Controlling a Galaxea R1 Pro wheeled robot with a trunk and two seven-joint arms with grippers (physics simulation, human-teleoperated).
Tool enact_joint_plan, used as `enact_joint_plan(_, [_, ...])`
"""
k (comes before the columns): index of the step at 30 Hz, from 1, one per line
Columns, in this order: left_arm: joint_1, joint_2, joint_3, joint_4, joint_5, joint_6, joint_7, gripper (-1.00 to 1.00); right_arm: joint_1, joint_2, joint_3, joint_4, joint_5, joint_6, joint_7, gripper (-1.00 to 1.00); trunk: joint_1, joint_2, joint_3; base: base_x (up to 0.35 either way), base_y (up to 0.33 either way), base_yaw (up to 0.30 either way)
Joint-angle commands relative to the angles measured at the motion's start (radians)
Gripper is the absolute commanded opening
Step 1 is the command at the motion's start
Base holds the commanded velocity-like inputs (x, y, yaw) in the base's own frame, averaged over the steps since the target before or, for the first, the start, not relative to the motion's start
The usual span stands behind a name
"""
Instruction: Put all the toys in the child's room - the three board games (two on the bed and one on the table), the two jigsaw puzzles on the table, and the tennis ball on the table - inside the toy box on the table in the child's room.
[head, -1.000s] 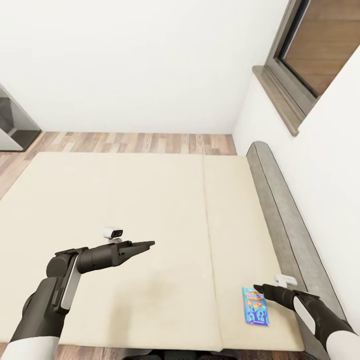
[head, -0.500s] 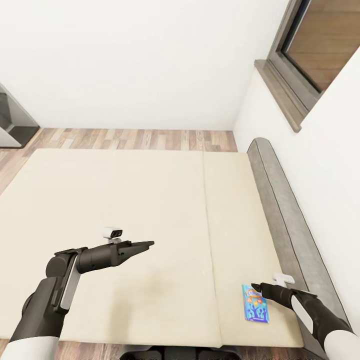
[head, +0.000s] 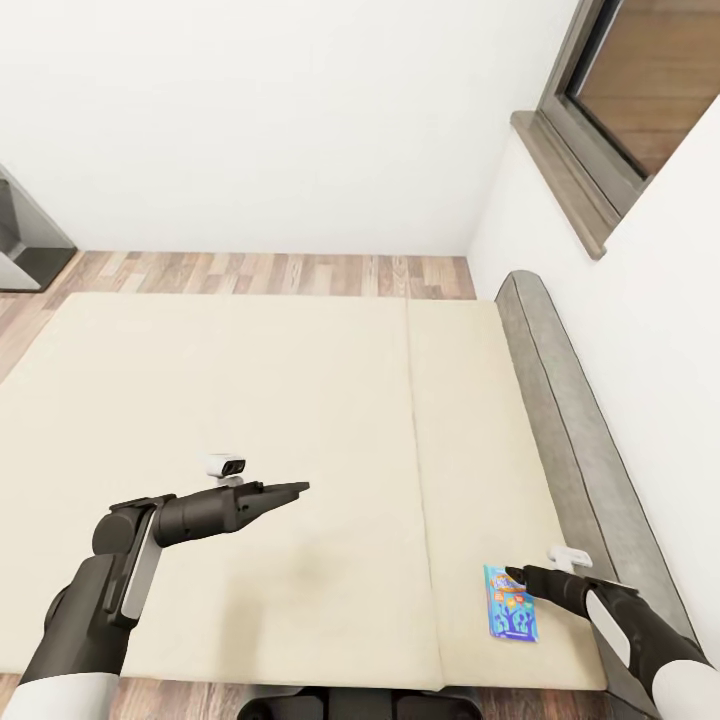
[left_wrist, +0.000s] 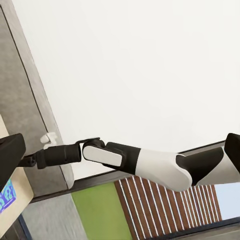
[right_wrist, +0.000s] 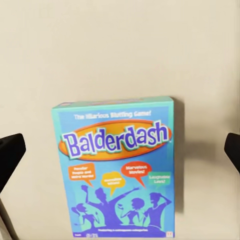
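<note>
Right gripper (head: 516, 575), at about 4 o'clock in the head view, points toward the blue board game (head: 511, 602) from the headboard side; its tip lies over the game's upper right corner, though contact cannot be judged. In the right wrist view the two dark fingertips (right_wrist: 10, 155) stand far apart, one at each edge of the picture, with the game (right_wrist: 117, 167) between them and untouched: the gripper is wide open and holds nothing. The box lies flat on the cream mattress of the bed (head: 250, 400), towards its near edge, just beside the grey padded headboard (head: 570, 410). Its lid reads "Balderdash"; the smaller print is too blurred to read, and its lowest edge lies just inside the frame.

Left gripper (head: 290, 490), at about 7 o'clock in the head view, is raised above the bare mattress, well apart from the game, its fingers wide open with nothing between them. The left wrist view looks across to the right arm (left_wrist: 140, 162) against the white wall (left_wrist: 150, 65); a sliver of the blue game (left_wrist: 6, 196) shows at the picture's edge.

Beyond the bed lie a wooden floor (head: 250, 272) at 12 o'clock and a window (head: 620, 90) at 2 o'clock, cropped by the frame.
</note>
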Motion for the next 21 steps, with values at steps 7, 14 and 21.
enact_joint_plan(7, [0.000, 0.001, 0.000, 0.000, 0.001, 0.011, -0.004, 1.00, 0.000, -0.003, -0.001, -0.001, -0.008, 0.008, 0.003, 1.00, 0.001, -0.002, -0.002, 0.000, 0.000, 0.000])
enact_joint_plan(14, [0.000, 0.001, 0.001, 0.000, 0.002, 0.011, -0.006, 1.00, 0.000, -0.005, -0.002, -0.019, -0.008, 0.009, 0.005, 1.00, 0.001, -0.002, -0.002, 0.000, 0.000, 0.000])
enact_joint_plan(21, [0.000, 0.001, 0.000, 0.000, 0.002, 0.011, -0.006, 1.00, -0.001, -0.013, -0.008, -0.024, -0.009, 0.010, 0.005, 1.00, 0.001, -0.002, -0.002, 0.000, 0.000, 0.000])
